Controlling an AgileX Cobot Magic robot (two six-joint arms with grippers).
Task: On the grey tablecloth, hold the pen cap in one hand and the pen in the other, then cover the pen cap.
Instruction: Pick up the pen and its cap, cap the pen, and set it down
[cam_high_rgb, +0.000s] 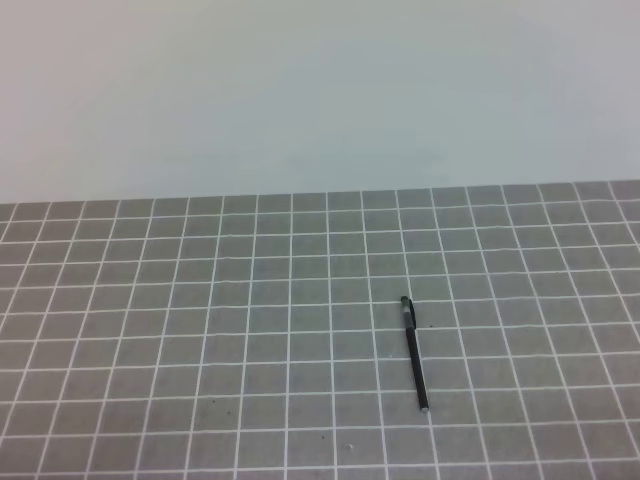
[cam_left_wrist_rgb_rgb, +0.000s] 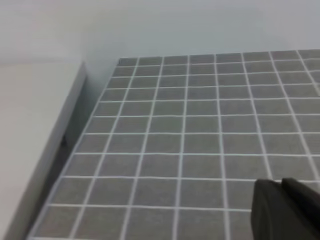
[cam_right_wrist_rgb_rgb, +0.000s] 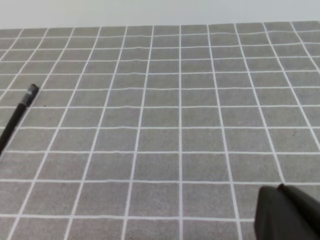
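Two Grippers Idle, Pen Lying Free on the Grid Cloth

The pen lies flat on the grey tablecloth, right of the cloth's middle. Nothing touches it. Its far end looks thicker with a pale band, so the pen cap may already be seated there; the picture is too small to confirm this. Neither arm enters the exterior high view, which suggests both are parked clear of the surface.

The left gripper and the right gripper appear only in their own wrist views, as dark shapes at the lower right corner. Both sets of jaws are closed and empty.

The right wrist view shows one pen end at its left edge. The left wrist view shows the cloth's left border and no pen.
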